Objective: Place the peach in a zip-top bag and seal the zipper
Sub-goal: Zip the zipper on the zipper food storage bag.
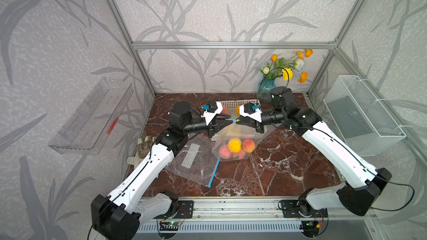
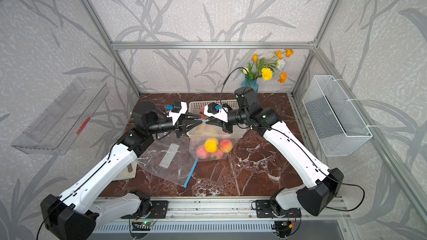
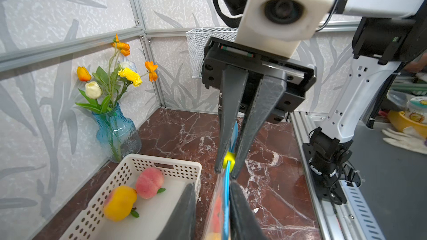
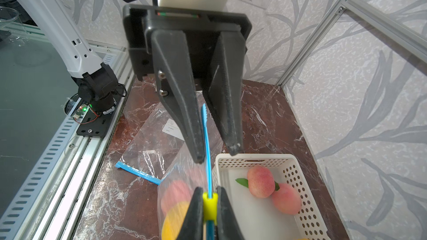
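Although the filling step looks finished, the sealing is judged to be under way and is not shown complete. On the marbled surface a clear bag is held upright by its top edge, and its bottom appears to rest on the surface just beside a white basket. A second, empty bag lies flat nearby and is not needed.

Several peaches are seen through the plastic at the bottom of the upright bag in both top views, so the placing is taken as done. Spare peaches lie in the basket, apart from the work.

Above the bagged fruit, the blue zipper strip is stretched between the two grippers, which face each other tip to tip. The left gripper is set around the strip with its jaws slightly spread: one jaw touches the strip and a gap shows beside the other. The right gripper has its jaws pressed together on the small yellow slider.

How much of the strip is already closed cannot be told. By this reading, what is left is for the slider to be drawn the full length of the strip while the far end is steadied, and for the bag to be released.
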`<action>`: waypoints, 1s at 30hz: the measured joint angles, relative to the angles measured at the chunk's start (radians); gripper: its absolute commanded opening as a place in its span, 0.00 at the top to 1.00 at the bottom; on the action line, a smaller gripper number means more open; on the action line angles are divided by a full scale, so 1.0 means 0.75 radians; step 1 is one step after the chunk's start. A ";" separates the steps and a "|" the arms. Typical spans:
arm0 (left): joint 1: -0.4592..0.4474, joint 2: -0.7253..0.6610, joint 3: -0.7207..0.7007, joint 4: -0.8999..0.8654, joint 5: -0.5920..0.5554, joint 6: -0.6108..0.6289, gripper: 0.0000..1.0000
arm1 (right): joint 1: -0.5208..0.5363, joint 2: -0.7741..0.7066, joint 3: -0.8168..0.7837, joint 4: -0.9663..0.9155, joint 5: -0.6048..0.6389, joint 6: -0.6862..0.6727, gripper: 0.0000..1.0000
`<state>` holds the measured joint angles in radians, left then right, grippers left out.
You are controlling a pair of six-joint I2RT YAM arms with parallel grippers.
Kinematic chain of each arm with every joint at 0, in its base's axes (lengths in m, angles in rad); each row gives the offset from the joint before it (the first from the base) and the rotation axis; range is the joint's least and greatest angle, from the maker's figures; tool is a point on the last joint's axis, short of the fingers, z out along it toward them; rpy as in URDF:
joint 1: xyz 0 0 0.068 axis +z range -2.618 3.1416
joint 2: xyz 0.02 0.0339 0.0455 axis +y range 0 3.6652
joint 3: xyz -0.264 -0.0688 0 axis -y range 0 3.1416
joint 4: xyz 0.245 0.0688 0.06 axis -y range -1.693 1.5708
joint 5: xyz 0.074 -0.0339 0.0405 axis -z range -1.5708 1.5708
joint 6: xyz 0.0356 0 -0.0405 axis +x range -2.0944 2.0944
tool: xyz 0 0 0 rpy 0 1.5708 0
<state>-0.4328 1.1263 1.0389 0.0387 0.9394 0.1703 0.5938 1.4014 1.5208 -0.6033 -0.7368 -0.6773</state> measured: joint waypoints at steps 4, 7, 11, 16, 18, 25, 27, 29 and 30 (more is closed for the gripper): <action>0.000 0.000 0.000 -0.008 0.001 0.010 0.99 | 0.000 0.004 0.000 0.003 0.012 0.001 0.90; -0.002 -0.003 0.000 -0.018 -0.019 0.024 1.00 | 0.000 0.004 0.000 0.006 0.035 0.001 0.90; -0.007 -0.030 -0.019 -0.031 -0.084 0.038 1.00 | 0.006 -0.012 -0.031 0.033 0.082 0.000 0.89; -0.017 -0.121 -0.102 -0.020 -0.252 0.039 1.00 | -0.011 -0.087 -0.137 0.070 0.158 0.016 0.89; -0.017 -0.159 -0.129 -0.019 -0.336 0.032 1.00 | -0.031 -0.134 -0.190 0.084 0.196 0.030 0.88; -0.018 -0.252 -0.176 -0.012 -0.606 0.001 1.00 | -0.085 -0.291 -0.316 0.115 0.350 0.078 0.88; -0.018 -0.265 -0.176 -0.014 -0.658 -0.008 1.00 | -0.089 -0.316 -0.334 0.119 0.391 0.087 0.88; -0.018 -0.277 -0.176 -0.021 -0.695 -0.011 1.00 | -0.092 -0.336 -0.351 0.123 0.424 0.096 0.88; -0.018 -0.282 -0.176 -0.024 -0.713 -0.013 1.00 | -0.094 -0.344 -0.363 0.128 0.441 0.102 0.88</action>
<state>-0.4461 0.9150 0.9070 0.0204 0.4049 0.1608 0.5236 1.1431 1.2488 -0.5076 -0.4057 -0.6006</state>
